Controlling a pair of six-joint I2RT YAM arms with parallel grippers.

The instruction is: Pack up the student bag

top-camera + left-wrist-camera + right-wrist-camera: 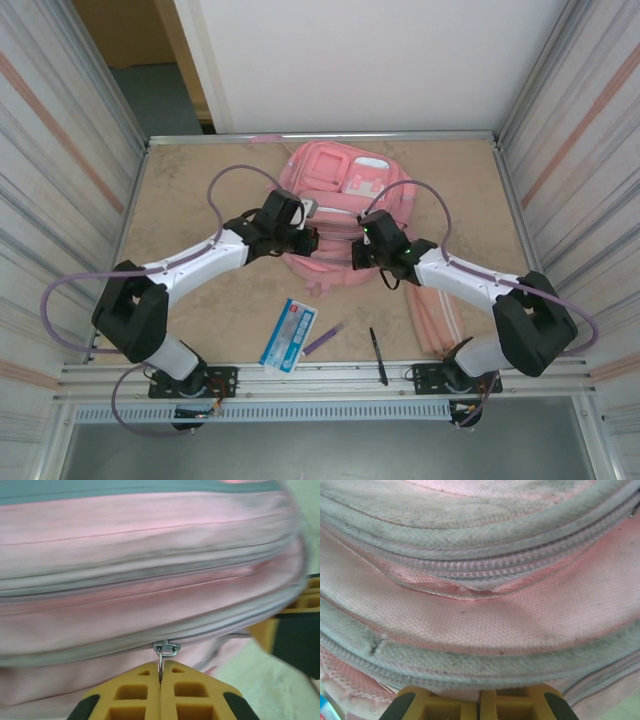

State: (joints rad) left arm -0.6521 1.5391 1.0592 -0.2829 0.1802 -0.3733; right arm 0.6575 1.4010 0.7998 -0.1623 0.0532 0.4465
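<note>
Tan worktop [190,200] carries the pink student bag [335,185] at its middle, grey-piped, its long axis running away from the arms. Both pincers meet its near end: the left pincer [160,675] is clenched on a zip pull [165,649], and the right pincer [480,694] is clenched against the seam [470,672], any hold on cloth unclear.

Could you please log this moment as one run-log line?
student bag: on table | left gripper: shut on zipper pull | right gripper: shut against bag | black pen: on table
</note>
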